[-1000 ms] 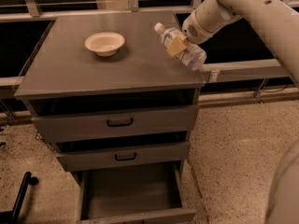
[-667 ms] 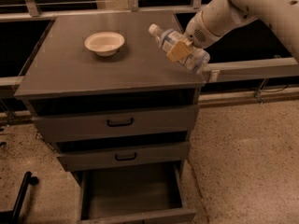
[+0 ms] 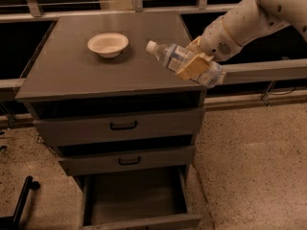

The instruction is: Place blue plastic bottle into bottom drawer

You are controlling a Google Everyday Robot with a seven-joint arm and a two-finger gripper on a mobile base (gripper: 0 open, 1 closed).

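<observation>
The blue plastic bottle [image 3: 178, 60] is clear with a white cap and a pale label. It is held tilted, cap toward the upper left, above the right part of the cabinet top [image 3: 72, 75]. My gripper [image 3: 194, 61] is shut on the bottle around its middle, with tan fingers [image 3: 193, 67] across the label. The white arm reaches in from the upper right. The bottom drawer [image 3: 134, 198] stands pulled open at the foot of the cabinet, well below the bottle; its inside is dark with nothing seen in it.
A shallow cream bowl [image 3: 108, 44] sits on the cabinet top to the left. Two partly open drawers with black handles [image 3: 123, 125] lie above the wide-open one. A rail [image 3: 259, 71] runs at the right. Speckled floor lies around the cabinet.
The gripper has carried the bottle toward the camera at about the same height, still over the right part of the cabinet top. The bottle stays tilted in the same grip.
</observation>
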